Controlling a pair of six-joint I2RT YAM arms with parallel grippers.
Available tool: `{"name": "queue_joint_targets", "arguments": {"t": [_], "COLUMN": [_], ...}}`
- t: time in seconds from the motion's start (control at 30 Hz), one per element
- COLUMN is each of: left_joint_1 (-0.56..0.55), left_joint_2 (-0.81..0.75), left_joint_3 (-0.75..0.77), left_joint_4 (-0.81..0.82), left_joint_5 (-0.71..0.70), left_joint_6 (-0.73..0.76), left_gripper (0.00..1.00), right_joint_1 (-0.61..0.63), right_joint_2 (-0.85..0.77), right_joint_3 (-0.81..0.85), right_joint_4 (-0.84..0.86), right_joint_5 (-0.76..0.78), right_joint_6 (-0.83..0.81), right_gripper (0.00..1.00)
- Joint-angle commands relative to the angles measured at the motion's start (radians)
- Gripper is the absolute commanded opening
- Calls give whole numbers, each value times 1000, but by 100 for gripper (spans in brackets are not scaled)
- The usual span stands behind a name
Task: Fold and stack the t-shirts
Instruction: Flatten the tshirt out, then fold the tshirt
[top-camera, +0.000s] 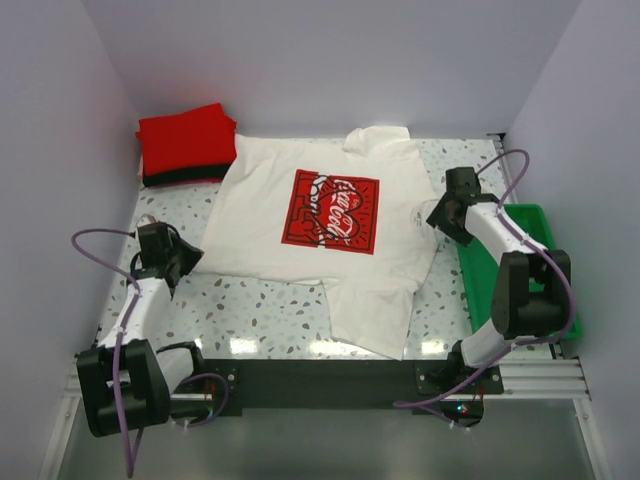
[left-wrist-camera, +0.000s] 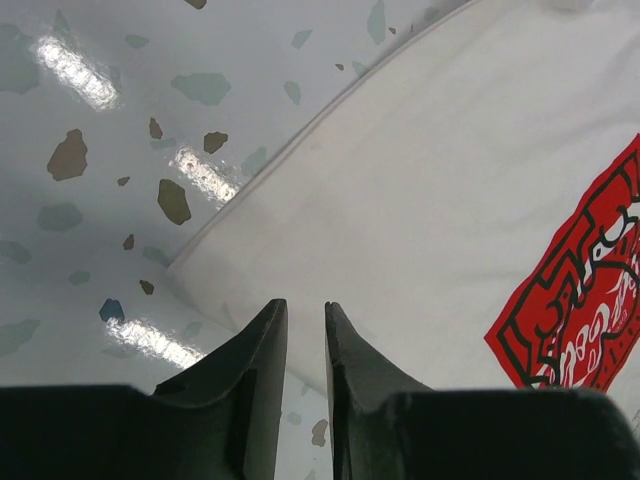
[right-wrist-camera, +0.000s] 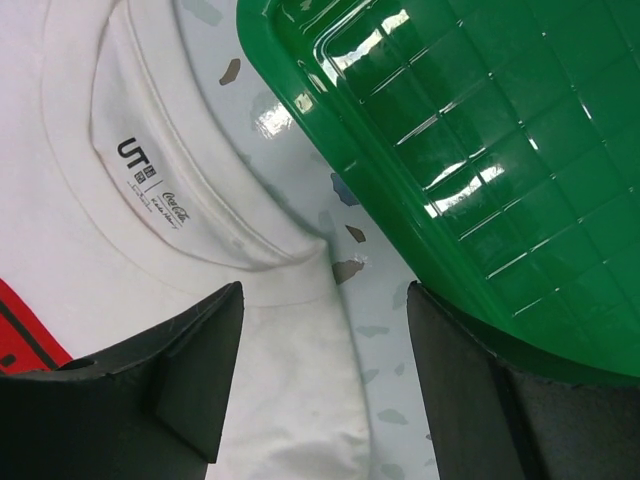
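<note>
A cream-white t-shirt (top-camera: 260, 200) with a red rectangular print (top-camera: 330, 210) lies spread flat on the speckled table, collar to the right. My left gripper (top-camera: 192, 258) sits low at the shirt's left bottom corner. In the left wrist view its fingertips (left-wrist-camera: 305, 305) stand a narrow gap apart over the cloth's edge (left-wrist-camera: 420, 200), holding nothing. My right gripper (top-camera: 437, 215) is wide open and empty over the shoulder beside the collar (right-wrist-camera: 150, 170); in its wrist view the jaws (right-wrist-camera: 325, 290) straddle the shirt's edge. A folded red shirt (top-camera: 185, 140) lies on a folded black one (top-camera: 180, 178) at the back left.
A green plastic tray (top-camera: 538, 222) stands at the right edge of the table, close beside my right gripper and right behind its right finger in the wrist view (right-wrist-camera: 480, 130). White walls enclose the table on three sides.
</note>
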Motion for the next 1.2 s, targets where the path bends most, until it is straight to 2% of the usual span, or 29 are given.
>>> {"name": "queue_joint_targets", "arguments": {"t": [0.0,0.13,0.3,0.4,0.47,0.57,0.7,0.93,1.17], "left_joint_1": [4,4,2,4,4,4,2,1,-1], "left_joint_2": [-49,-101,-94,-54,-42,-40,-25,35,69], "left_joint_3": [-6,-34,-62,-75,-85,-112,-123,-132,-126], "left_joint_4": [1,-25,-22,1,7,31,71,111,157], "left_joint_5": [-34,-98,-160,-154,-154,-158,-146,-148,-147], "left_joint_6": [-41,-73,-97,-99,-107,-116,-119,-136,-156], "left_gripper": [27,29,30,29,29,29,29,30,30], "right_joint_1": [-17,-5,32,101,191,292,365,558,667], "right_joint_2": [-58,-164,-376,-522,-611,-709,-815,-795,-748], "right_joint_3": [3,-64,-250,-348,-397,-451,-534,-589,-571], "right_joint_4": [22,25,41,24,-10,-54,-82,-116,-194], "right_joint_5": [-24,-118,-200,-213,-193,-188,-178,-103,-75], "right_joint_6": [-22,-36,-24,8,30,85,140,206,210], "right_gripper": [70,71,71,71,71,71,70,69,70]}}
